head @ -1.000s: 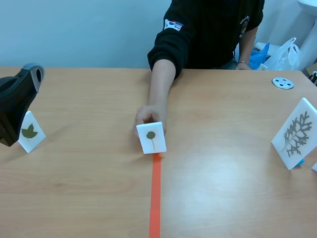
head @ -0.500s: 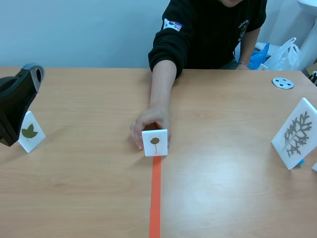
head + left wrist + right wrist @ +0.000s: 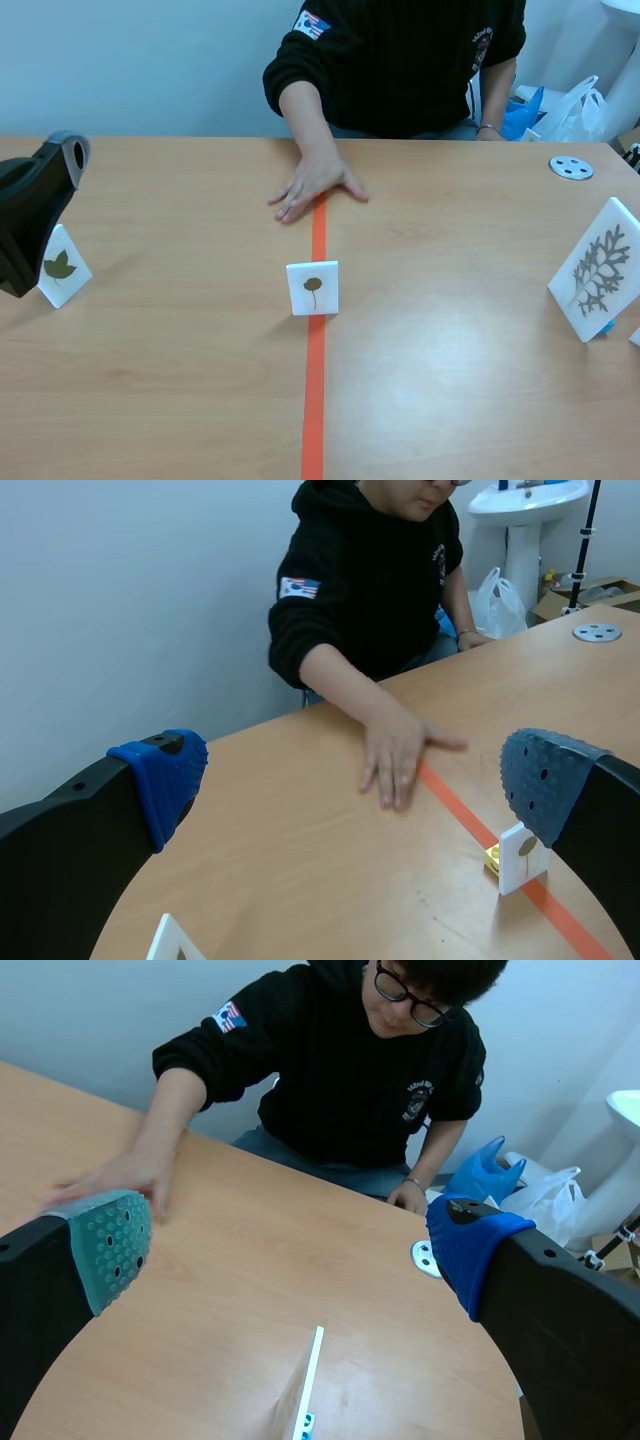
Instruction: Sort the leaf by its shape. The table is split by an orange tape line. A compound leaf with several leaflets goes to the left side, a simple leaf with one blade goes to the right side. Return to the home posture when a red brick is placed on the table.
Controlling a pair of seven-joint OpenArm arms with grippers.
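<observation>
Task thing: the leaf card (image 3: 312, 288) stands upright mid-surface, right on the orange tape line (image 3: 314, 400), about halfway between the near and far edges.
Leaf: one small blade on a stem, so I read it as simple and bound for the right side.
Handling: I judge it a stiff, light white plaque with smooth faces. It is probably easy to tip, since it seems to lean on a small yellow stand (image 3: 492, 857) behind it.
Where to hold: I would pinch the two side edges, low enough that it cannot swing.
Left end effector (image 3: 352, 780): spread wide and holding nothing. It sits raised near the left edge, facing across toward the card.
Right end effector (image 3: 288, 1248): also spread wide and empty, over a white card seen edge-on (image 3: 306, 1390) by the right edge.
Person's hand (image 3: 312, 188): flat on the tape toward the far edge, apart from the card.
Other cards: lobed leaf (image 3: 60, 266) near the left edge, branching leaf (image 3: 597, 268) near the right.
</observation>
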